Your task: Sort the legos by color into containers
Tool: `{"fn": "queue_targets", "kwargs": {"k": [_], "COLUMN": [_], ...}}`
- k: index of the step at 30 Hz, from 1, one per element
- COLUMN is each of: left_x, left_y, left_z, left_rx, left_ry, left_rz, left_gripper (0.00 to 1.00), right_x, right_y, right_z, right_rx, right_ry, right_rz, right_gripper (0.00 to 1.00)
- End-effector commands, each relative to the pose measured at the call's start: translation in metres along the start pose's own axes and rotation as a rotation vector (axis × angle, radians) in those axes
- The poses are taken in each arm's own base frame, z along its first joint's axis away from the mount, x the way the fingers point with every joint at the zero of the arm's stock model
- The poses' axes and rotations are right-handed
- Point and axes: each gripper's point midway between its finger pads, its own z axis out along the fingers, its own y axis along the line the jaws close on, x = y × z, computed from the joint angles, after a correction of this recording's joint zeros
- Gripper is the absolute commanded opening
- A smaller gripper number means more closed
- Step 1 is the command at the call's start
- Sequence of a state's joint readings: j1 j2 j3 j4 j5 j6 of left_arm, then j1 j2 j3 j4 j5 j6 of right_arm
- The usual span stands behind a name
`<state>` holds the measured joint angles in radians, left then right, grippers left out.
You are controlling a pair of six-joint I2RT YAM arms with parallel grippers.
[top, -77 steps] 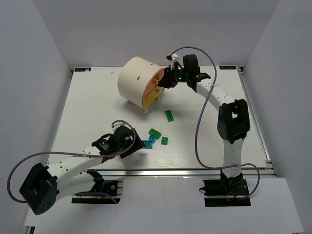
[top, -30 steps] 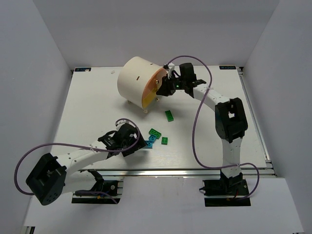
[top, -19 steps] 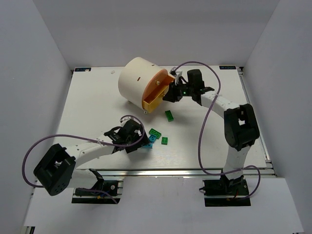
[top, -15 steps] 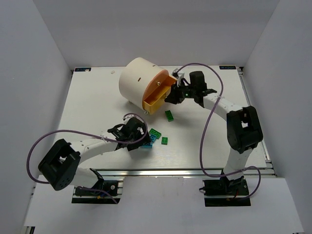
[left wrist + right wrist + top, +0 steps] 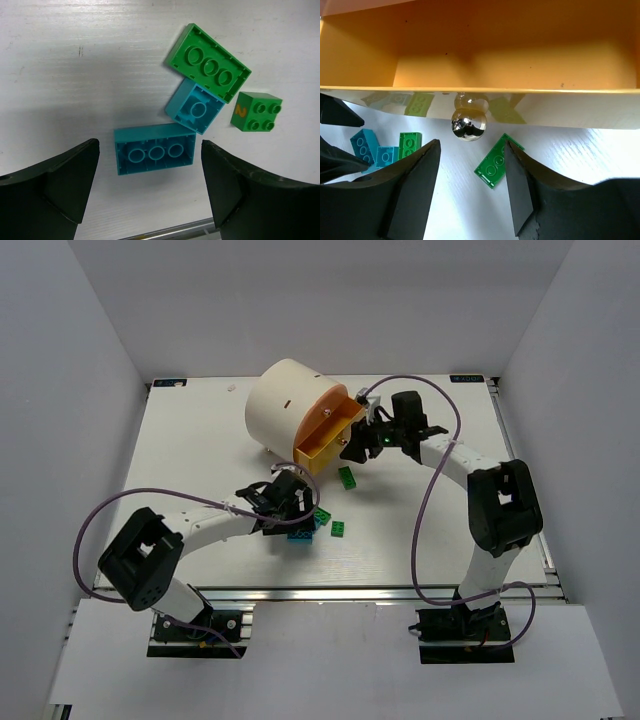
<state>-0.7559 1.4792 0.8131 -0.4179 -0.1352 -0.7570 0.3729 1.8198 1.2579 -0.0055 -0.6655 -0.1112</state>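
There are five legos on the white table [image 5: 190, 460]: three green and two blue. Four of them lie close together: a long blue brick [image 5: 155, 155], a small blue brick [image 5: 196, 107], a long green brick [image 5: 207, 63] and a small green brick [image 5: 256, 111] with a 2 on it. The small blue brick touches both long ones, and these three lie upside down. The small green brick sits just beside them. The fifth, a lone green brick [image 5: 497, 161], lies apart, near the one round cream drum [image 5: 285, 405]. One orange drawer [image 5: 480, 55] sticks out of the drum, and no brick shows inside it. It has one shiny knob [image 5: 468, 125]. The left gripper [image 5: 149, 145] is low over the group with its jaws very wide apart. The long blue brick lies between them, but they do not touch it. The right gripper [image 5: 472, 142] is at the drawer's front. Its jaws are apart too, the knob is just past their tips, and they hold nothing.
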Motion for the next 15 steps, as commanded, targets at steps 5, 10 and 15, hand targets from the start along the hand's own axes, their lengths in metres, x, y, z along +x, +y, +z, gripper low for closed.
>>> {"fn": "queue_targets", "kwargs": {"k": [5,10,15], "left_x": [0.001,0.009,0.011], "left_y": [-0.004,-0.006,0.008], "left_z": [-0.001,0.006,0.014], "left_rx": [-0.027,-0.053,-0.174], "left_ry": [0.002,0.013,0.003], "left_rz": [0.095,0.106,0.098], "left_gripper": [0.92,0.91,0.87], "right_x": [-0.02,-0.023,-0.02], "right_y": [0.009,0.009,0.012], "right_z": [-0.018,-0.027,-0.035], "right_rx": [-0.003,0.007,0.005], "right_ry": [-0.051,-0.064,-0.054], "right_rz": [-0.041,-0.034,-0.017], "right_gripper": [0.61,0.62,0.62]}}
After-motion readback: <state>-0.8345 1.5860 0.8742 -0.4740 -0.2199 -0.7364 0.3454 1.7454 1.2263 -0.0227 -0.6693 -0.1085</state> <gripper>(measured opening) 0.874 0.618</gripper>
